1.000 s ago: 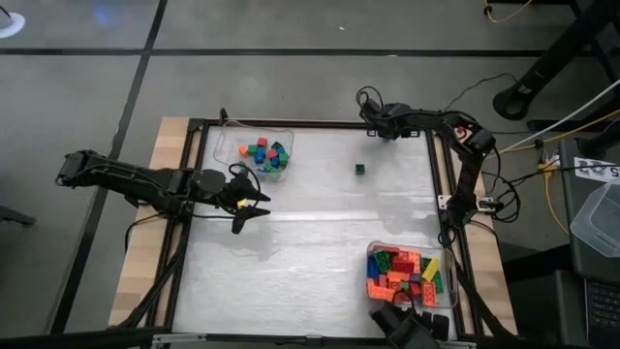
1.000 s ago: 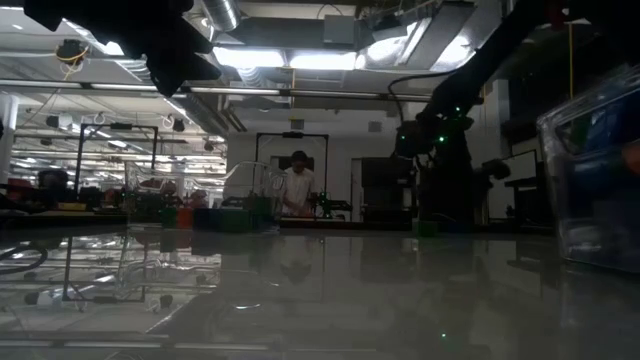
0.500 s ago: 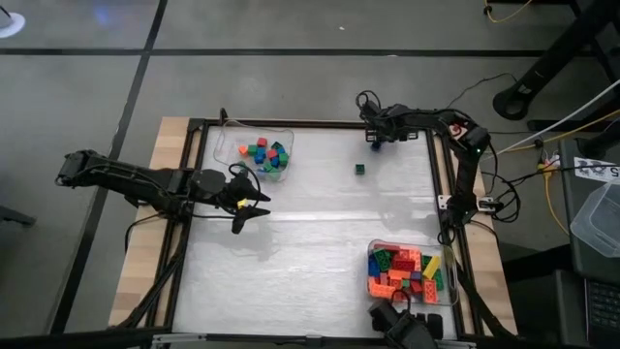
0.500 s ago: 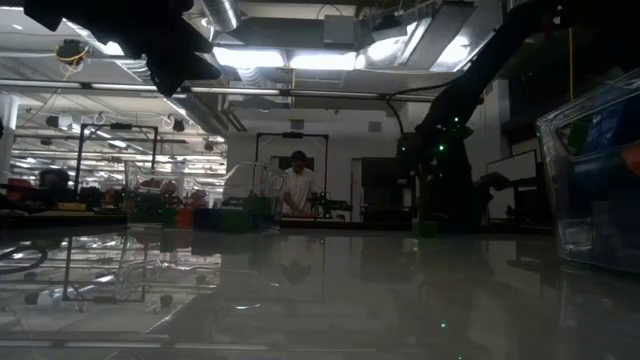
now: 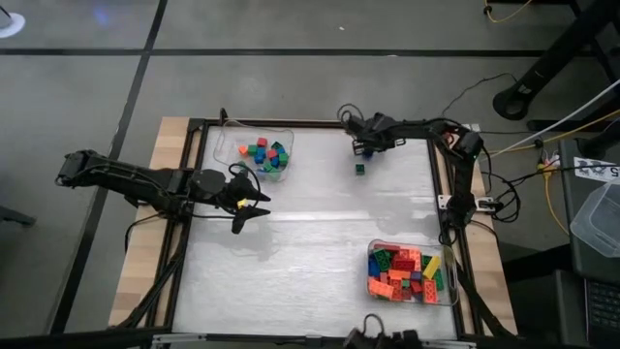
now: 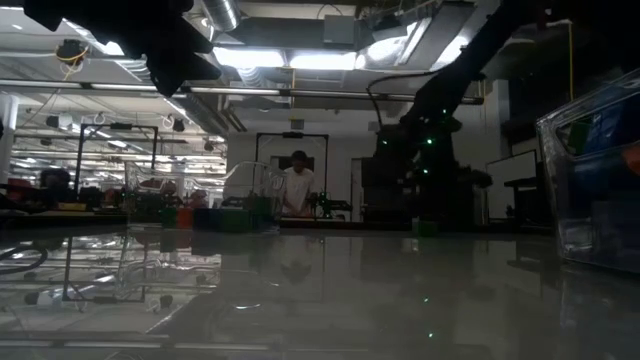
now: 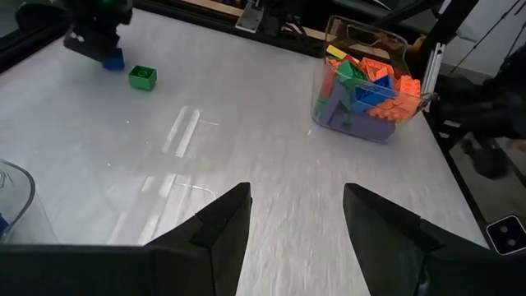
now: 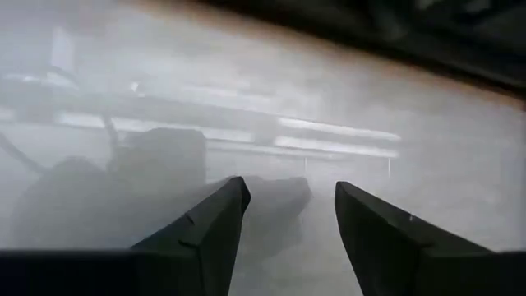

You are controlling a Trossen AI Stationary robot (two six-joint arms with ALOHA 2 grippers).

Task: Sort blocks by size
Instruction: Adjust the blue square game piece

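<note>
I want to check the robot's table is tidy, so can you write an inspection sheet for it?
Surface: pale table top, shiny, mostly bare.
Job's things: short blocks in the far-left tray; longer blocks in the near-right tray; one green block loose on the table; a blue block right at the right gripper, held or not unclear.
Clutter: nothing seen.
Grippers: left gripper open and empty over the table's left side; right gripper at the far edge, beside the green block.
Cables: yellow cables off the table's right side.
Surroundings: grey floor; a person far off in the room behind.
</note>
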